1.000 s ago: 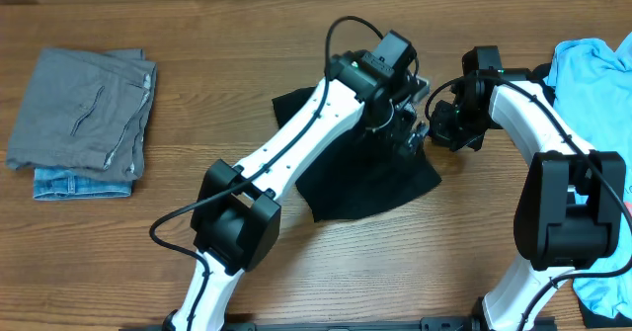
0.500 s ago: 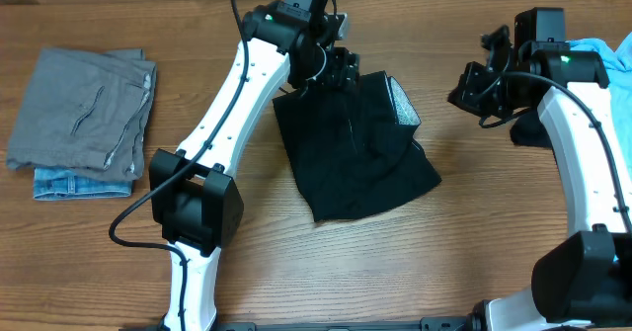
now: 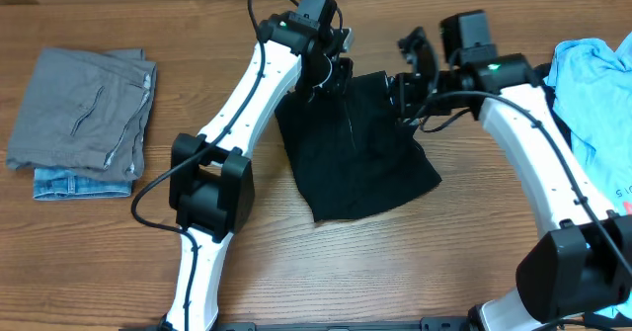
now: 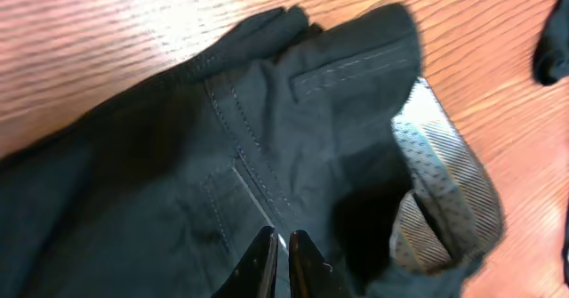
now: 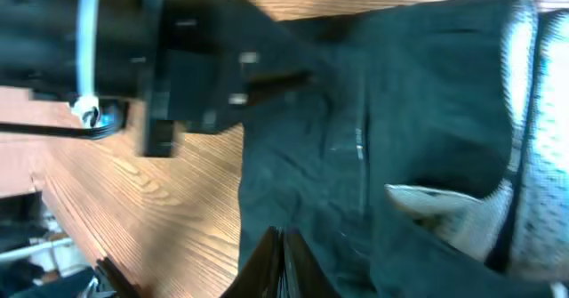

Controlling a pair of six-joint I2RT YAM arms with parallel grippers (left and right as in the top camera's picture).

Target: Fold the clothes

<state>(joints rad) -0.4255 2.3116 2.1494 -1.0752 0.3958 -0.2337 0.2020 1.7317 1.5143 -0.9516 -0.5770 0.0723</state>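
Observation:
Of the clothes, black trousers [image 3: 355, 163] lie crumpled in the middle of the table, with the pale waistband lining [image 3: 400, 99] turned out at the top right. My left gripper [image 3: 334, 77] hovers well above their top left edge. In the left wrist view its tips [image 4: 282, 237] are shut together in the air above the black fabric [image 4: 293, 111] beside a seam. My right gripper [image 3: 403, 86] hovers at the top right corner. In the right wrist view it [image 5: 281, 234] is shut above the black cloth [image 5: 418, 111], and nothing shows between its fingers.
A light blue T-shirt [image 3: 592, 94] lies at the right edge, under the right arm. A folded grey piece [image 3: 84, 109] rests on a denim piece [image 3: 69, 185] at the far left. The left arm [image 5: 160, 58] fills the right wrist view's upper left.
The left gripper swung from the trousers' right side to above their top left edge and closed there. The right gripper drew back, then came left to the top right corner, still shut.

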